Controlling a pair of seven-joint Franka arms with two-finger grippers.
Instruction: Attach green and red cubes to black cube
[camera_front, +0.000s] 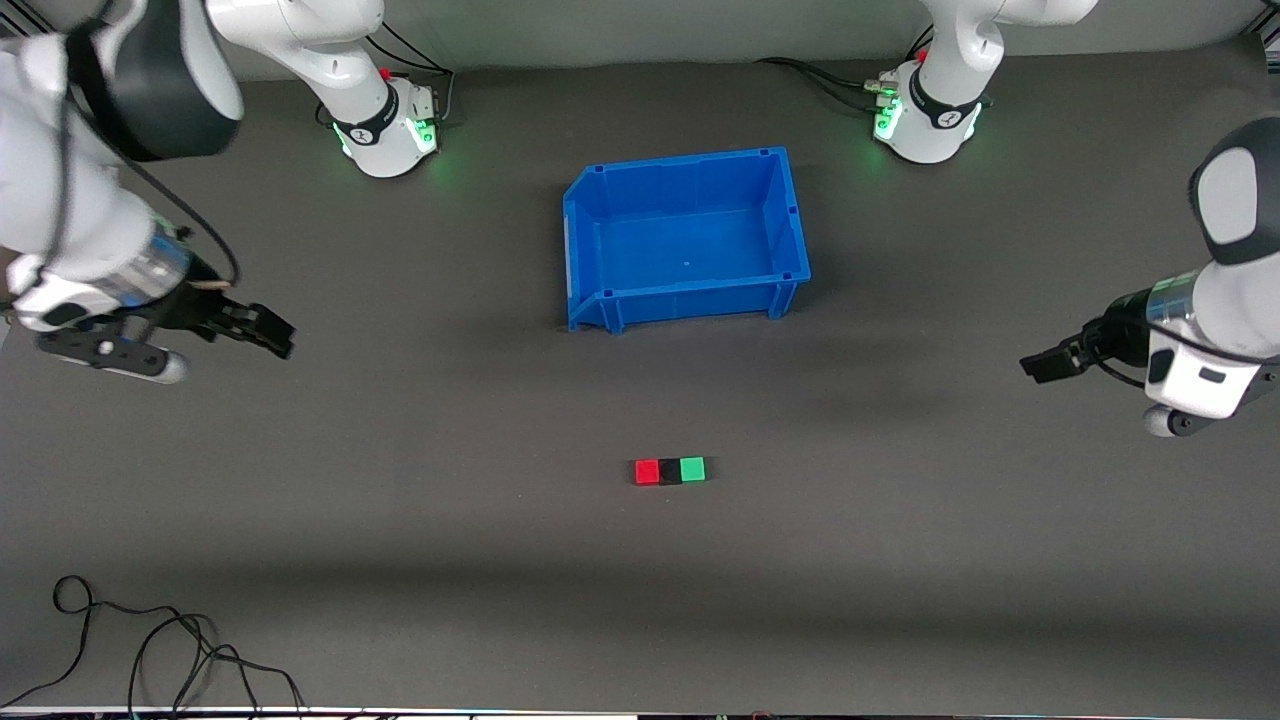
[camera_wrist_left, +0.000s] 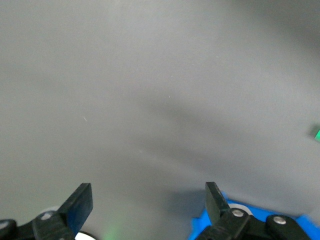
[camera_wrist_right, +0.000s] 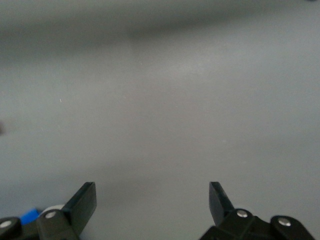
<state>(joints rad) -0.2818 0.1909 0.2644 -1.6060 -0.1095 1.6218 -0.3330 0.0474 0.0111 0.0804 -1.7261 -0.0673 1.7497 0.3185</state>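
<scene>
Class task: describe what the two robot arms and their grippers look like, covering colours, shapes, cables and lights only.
Both arms are glossy white with rounded segments and black joint bands. Each round base glows green, with black cables plugged in beside it. The left gripper and right gripper are black, each with two flat, wedge-shaped fingers fixed by silver screws. A thin black cable loops along the right arm's forearm.

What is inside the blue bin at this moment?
Nothing can be seen inside the blue bin: its floor shows bare. The red cube, black cube and green cube lie in a row on the mat, nearer to the front camera than the bin.
</scene>
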